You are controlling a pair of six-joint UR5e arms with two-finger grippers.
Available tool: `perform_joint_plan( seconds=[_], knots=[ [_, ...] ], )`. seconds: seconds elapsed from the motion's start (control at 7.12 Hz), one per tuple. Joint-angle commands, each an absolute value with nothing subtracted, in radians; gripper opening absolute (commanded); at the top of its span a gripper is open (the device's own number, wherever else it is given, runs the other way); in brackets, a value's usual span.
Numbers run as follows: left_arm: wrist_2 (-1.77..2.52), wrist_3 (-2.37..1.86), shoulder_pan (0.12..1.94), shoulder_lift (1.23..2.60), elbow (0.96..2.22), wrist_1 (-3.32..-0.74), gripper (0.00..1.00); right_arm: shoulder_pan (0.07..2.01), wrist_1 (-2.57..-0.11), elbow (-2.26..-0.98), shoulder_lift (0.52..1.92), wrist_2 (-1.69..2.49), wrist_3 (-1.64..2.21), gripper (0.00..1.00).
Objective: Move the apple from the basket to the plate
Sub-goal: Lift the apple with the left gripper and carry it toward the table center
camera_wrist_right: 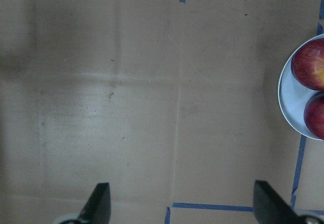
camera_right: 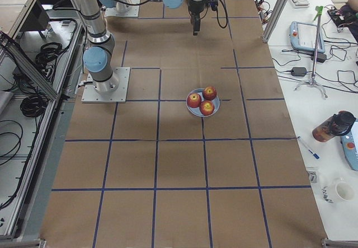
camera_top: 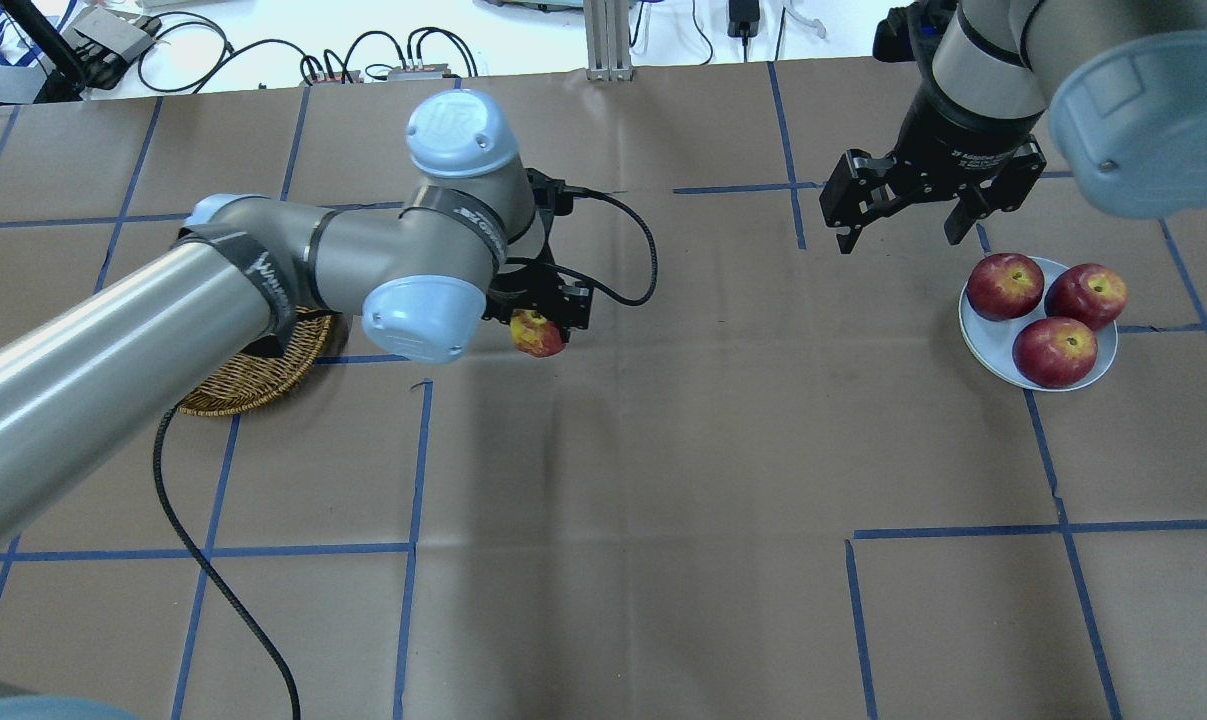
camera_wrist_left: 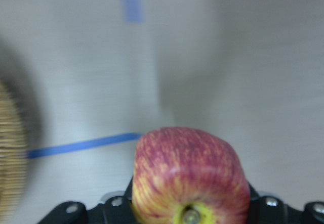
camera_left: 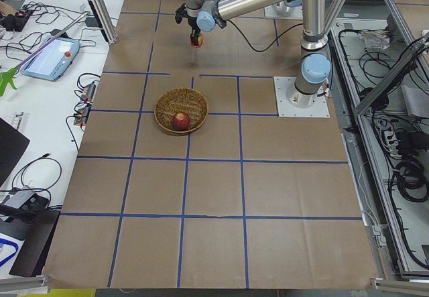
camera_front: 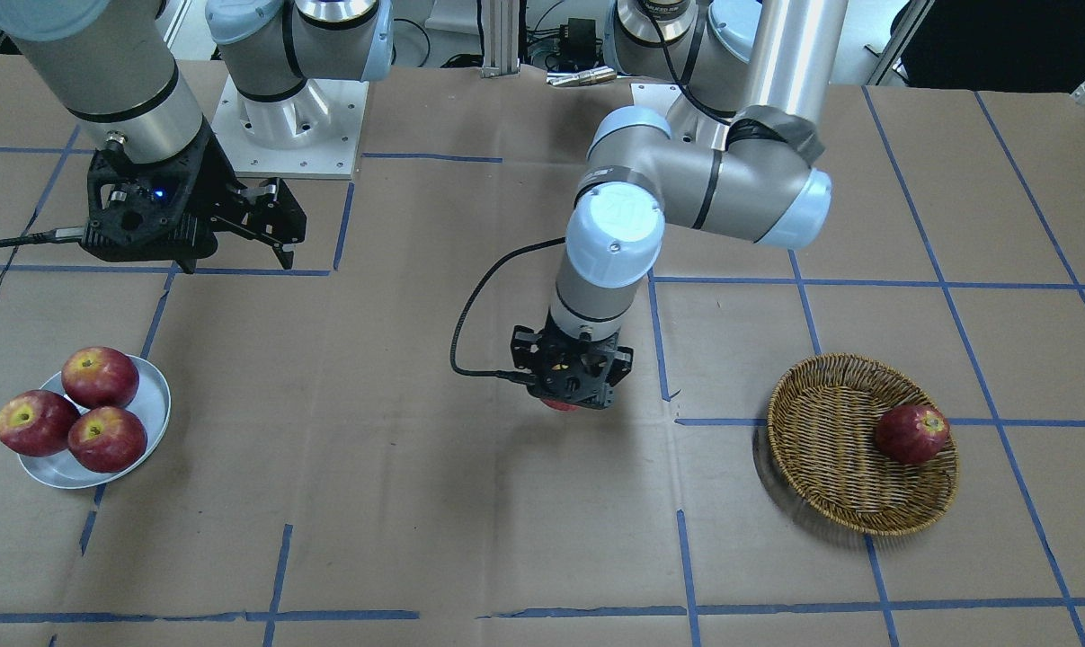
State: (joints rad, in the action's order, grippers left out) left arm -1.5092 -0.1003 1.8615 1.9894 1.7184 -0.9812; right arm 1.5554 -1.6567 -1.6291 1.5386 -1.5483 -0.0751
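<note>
My left gripper is shut on the pale pinkish-red, yellow-streaked apple and holds it above the table, between the wicker basket and the white plate. The left wrist view shows the apple close up, with its yellow stem hollow, and the basket's edge at the left. In the front-facing view only a sliver of the apple shows under the gripper. My right gripper is open and empty, just behind the plate.
A darker red apple lies in the basket. Three dark red apples fill the plate. Brown paper with blue tape lines covers the table.
</note>
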Motion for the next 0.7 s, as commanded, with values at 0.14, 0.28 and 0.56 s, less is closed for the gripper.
perform_joint_plan(
  seconds=[0.14,0.28,0.56],
  knots=[
    [-1.514,-0.14,1.931,2.127,1.603,-0.931,0.33,1.555,-1.657,-1.629,1.539,-1.548,-0.075,1.0],
    [-1.514,-0.144,1.931,2.137,1.605,-0.924,0.33,1.555,-1.657,-1.629,1.539,-1.548,-0.075,1.0],
    [-1.511,-0.149,1.931,2.155,1.601,-0.922,0.43,1.555,-1.657,-1.629,1.539,-1.546,-0.075,1.0]
  ],
)
